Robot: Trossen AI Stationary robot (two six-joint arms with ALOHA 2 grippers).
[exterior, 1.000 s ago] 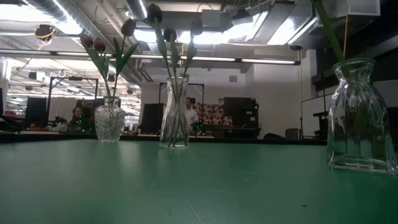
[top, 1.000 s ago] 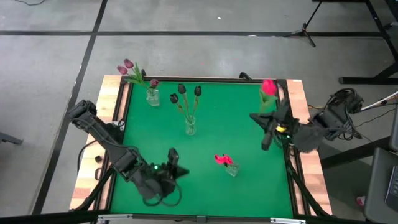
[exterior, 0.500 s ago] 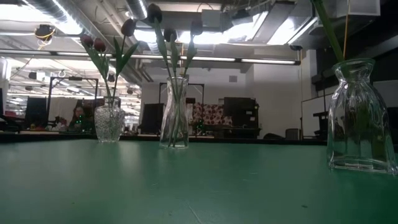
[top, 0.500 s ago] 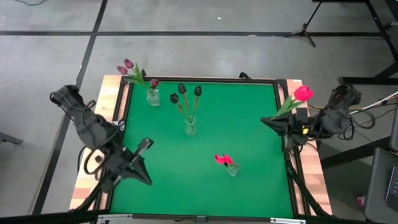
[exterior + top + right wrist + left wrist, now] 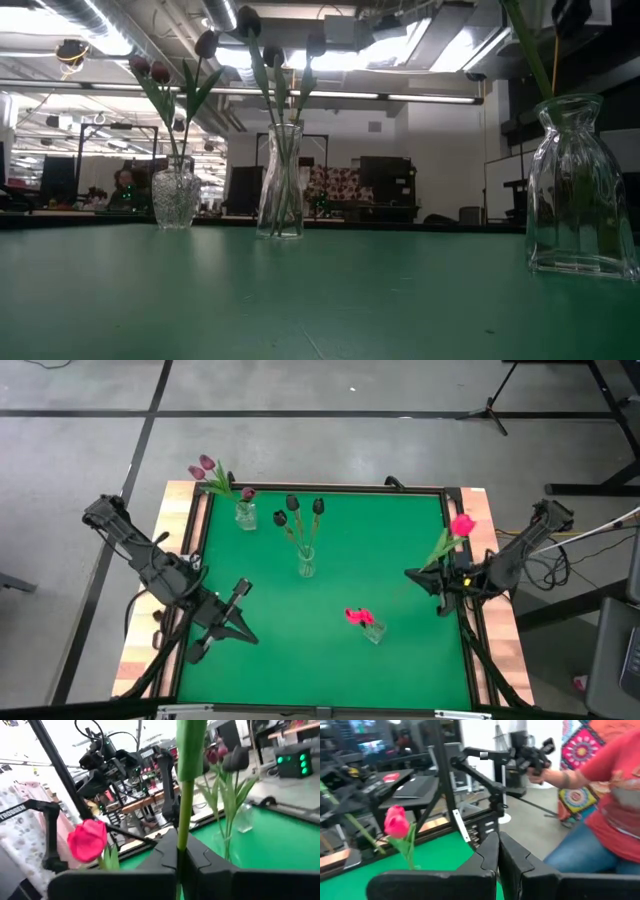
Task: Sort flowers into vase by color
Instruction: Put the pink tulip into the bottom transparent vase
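Now the right gripper, near the table's right edge, pinches the green stem of a pink-red tulip between its fingers; the head rises beyond them. Meanwhile the left gripper hovers over the left side, fingers pressed together.

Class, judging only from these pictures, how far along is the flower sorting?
Done: mauve tulips in one vase, dark tulips in another, a pink-red head in the third. In hand: the right gripper clamps a pink-red tulip by its stem. Left: placing it. The left gripper is shut, empty.
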